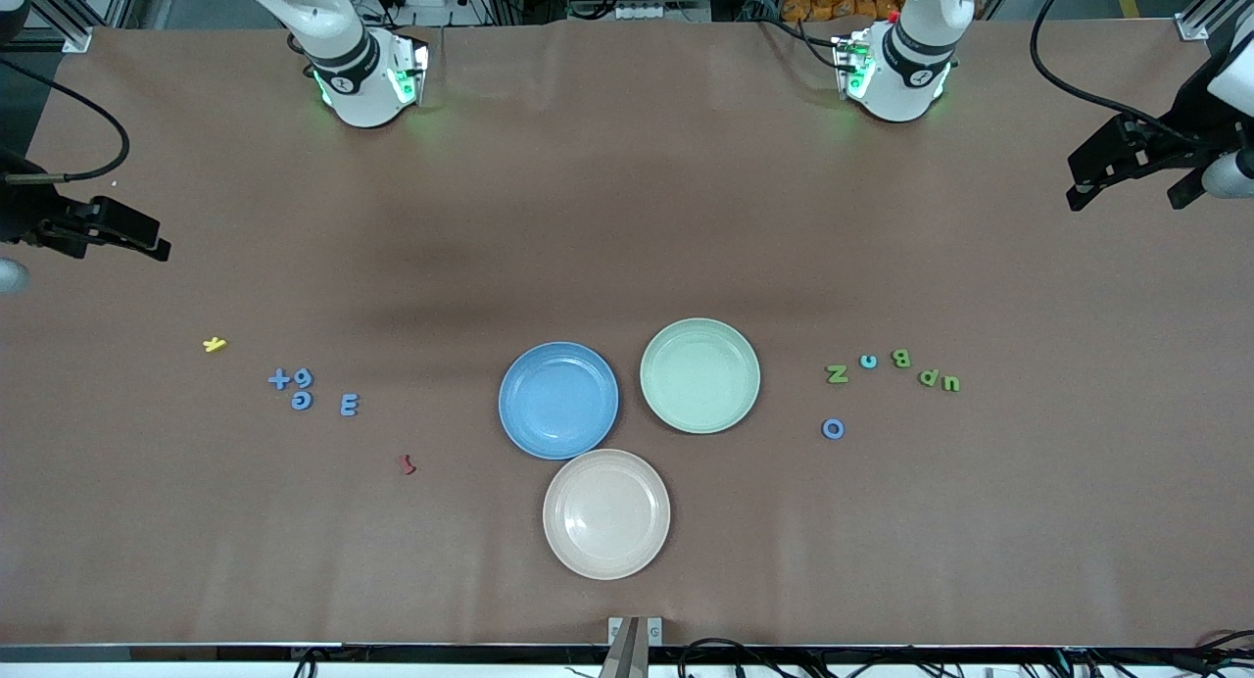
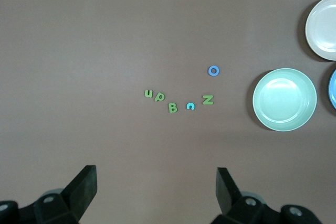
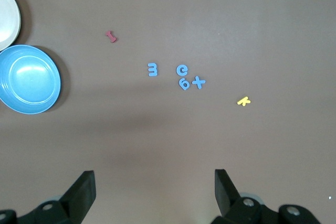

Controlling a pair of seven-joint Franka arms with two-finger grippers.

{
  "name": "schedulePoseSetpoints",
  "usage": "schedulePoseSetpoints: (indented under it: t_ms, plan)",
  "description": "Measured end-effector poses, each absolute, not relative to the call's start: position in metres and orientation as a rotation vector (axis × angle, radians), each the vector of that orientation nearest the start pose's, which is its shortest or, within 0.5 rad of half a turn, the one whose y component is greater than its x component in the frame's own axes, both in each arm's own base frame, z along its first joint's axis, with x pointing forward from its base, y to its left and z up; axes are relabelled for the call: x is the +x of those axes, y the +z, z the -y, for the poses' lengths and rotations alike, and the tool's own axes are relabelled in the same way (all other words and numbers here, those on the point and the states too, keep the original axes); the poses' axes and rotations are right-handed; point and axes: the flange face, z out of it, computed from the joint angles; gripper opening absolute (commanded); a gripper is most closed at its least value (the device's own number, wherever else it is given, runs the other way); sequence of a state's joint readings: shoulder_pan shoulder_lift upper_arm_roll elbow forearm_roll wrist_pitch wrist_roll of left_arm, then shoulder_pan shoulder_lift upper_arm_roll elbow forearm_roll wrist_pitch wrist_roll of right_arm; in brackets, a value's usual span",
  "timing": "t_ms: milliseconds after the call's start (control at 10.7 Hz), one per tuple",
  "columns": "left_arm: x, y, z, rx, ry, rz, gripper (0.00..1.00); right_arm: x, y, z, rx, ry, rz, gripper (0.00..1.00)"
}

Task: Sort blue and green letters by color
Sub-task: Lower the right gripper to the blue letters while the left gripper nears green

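Toward the right arm's end of the bench (image 1: pixel 627 198) lie four blue letters (image 1: pixel 302 389), with a yellow piece (image 1: pixel 214 344) and a dark red piece (image 1: pixel 408 464) near them. Toward the left arm's end lie four green letters (image 1: pixel 896 369), a small blue one among them, and a blue O (image 1: pixel 833 428). Between the groups stand a blue plate (image 1: pixel 558 400), green plate (image 1: pixel 699 375) and beige plate (image 1: pixel 606 513), close together. Both arms wait: left hand (image 2: pixel 156 192) and right hand (image 3: pixel 155 192) hover at their ends, fingers apart, holding nothing.

Brown paper-covered table (image 1: pixel 627 217), aluminium framing (image 1: pixel 69 17) at its corners.
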State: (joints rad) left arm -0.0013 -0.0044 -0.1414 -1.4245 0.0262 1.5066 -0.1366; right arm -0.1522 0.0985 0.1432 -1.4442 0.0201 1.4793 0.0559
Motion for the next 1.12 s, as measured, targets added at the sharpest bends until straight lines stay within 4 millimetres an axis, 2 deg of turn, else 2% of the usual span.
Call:
schedulePoseSetpoints:
  t_ms: [374,468,561,748,935,1122]
  plan:
    - [0.543,0.686,0.073,-3.124,-0.13,0.001,1.0,0.575,0.627,0.004,-3.112,0.061,-0.089,1.0]
    - [0.548,0.677,0.067,-3.124,-0.106,0.017,1.0,0.575,0.628,0.004,-3.112,0.057,-0.088,1.0]
    - [0.557,0.66,0.059,-3.121,-0.071,0.03,1.0,0.575,0.628,0.004,-3.112,0.056,-0.088,1.0]
    - [0.587,0.606,0.039,-3.118,-0.055,-0.088,1.0,0.575,0.627,0.004,-3.112,0.058,-0.087,1.0]
    - [0.607,0.533,0.029,-3.104,0.006,-0.164,1.0,0.577,0.617,0.005,-3.114,0.056,-0.075,1.0]
    - [0.623,0.462,0.027,-3.081,0.048,-0.192,1.0,0.586,0.579,0.017,-3.116,0.05,-0.029,1.0]
